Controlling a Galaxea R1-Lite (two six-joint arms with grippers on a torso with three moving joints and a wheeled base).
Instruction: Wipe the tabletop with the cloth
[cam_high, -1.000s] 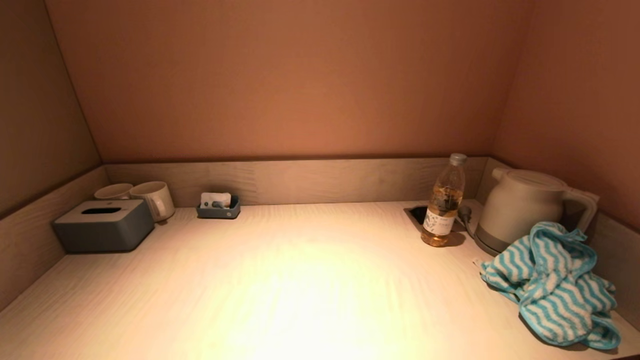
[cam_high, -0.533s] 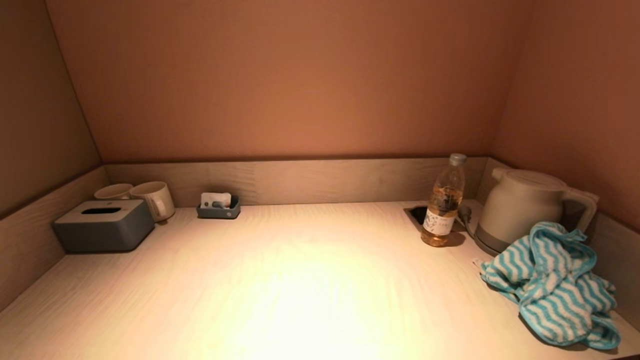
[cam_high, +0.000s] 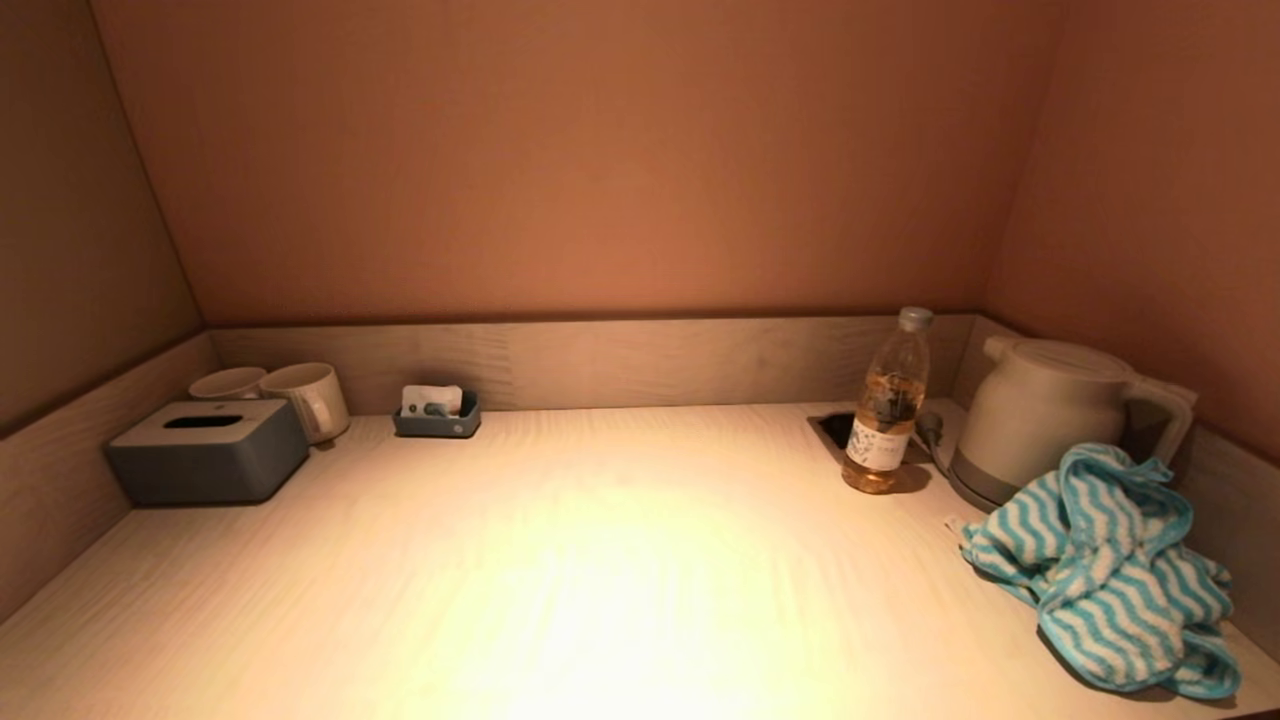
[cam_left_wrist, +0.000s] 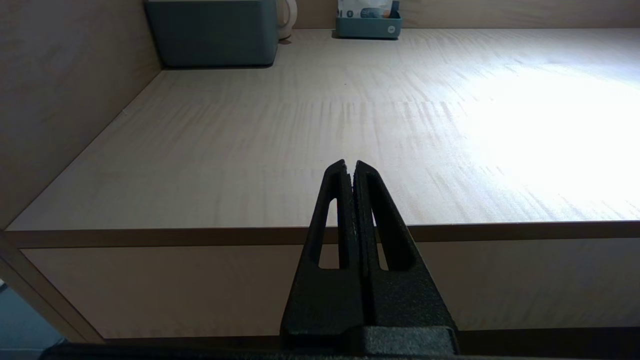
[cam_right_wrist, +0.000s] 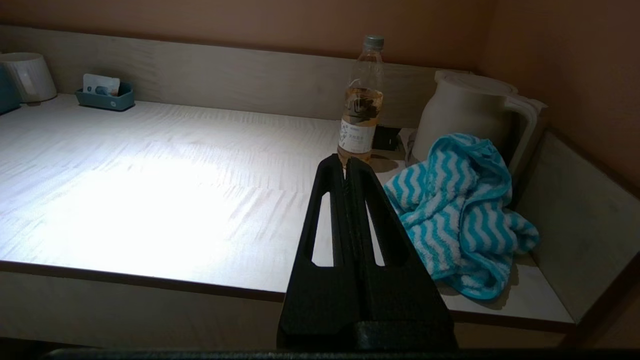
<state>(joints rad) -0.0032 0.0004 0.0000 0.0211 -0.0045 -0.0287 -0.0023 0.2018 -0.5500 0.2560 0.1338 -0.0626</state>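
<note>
We are noting the tabletop (cam_high: 600, 560) unwiped; the cloth (cam_high: 1100, 570) is lying bunched beside the kettle (cam_high: 1040, 420), apparently touching it; right gripper (cam_right_wrist: 346, 167) and left gripper (cam_left_wrist: 350, 165) are waiting closed, empty, off the front edge; we are advising opening wide, pinching the topmost fold.

Cloth (cam_high: 1100, 570): terry towel, turquoise-and-white zigzag stripes. Crumpled in a loose heap, folds bunched and standing up at the far side, a flatter corner spreading toward table centre. Lies at the right end of the tabletop (cam_high: 600, 560), just ahead and right of the right gripper (cam_right_wrist: 346, 165). Tabletop: pale wood grain, brightly lit at the middle.
</note>
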